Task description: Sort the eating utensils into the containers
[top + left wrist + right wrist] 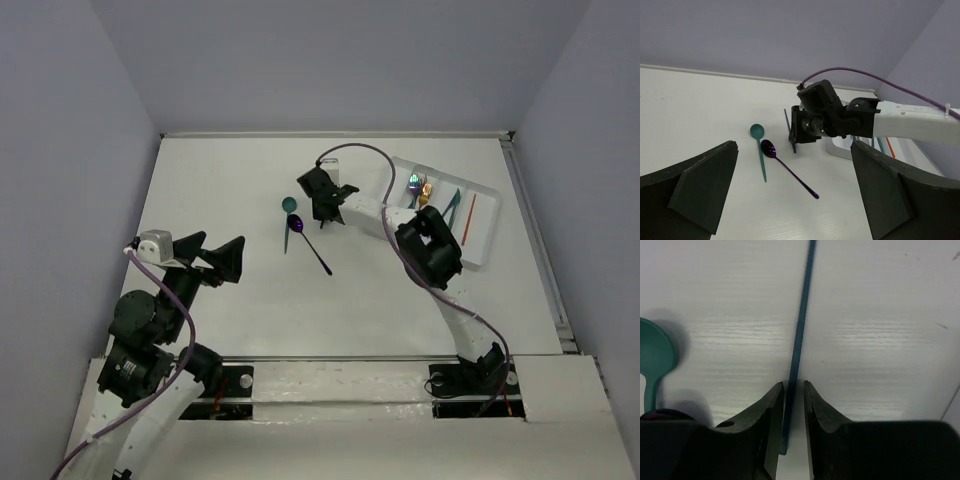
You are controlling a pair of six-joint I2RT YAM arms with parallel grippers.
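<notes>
A slim blue utensil (799, 330) lies on the white table, its handle running between my right gripper's (794, 386) narrowly parted jaws. The left finger (771, 410) touches it, and a sliver of table shows beside the right one. In the top view that gripper (322, 212) points down just right of a teal spoon (289, 206) and a purple spoon (296, 224). The white divided tray (490, 235) at the right holds shiny spoons (418, 186), a teal piece (452, 205) and an orange-red one (468, 218). My left gripper (212, 255) hovers open and empty at the left.
The left wrist view shows the teal spoon (757, 131) and purple spoon (769, 148) side by side on the table, with the right arm (840, 117) just behind them. A purple cable (355, 148) loops over the right arm. Grey walls close in the table.
</notes>
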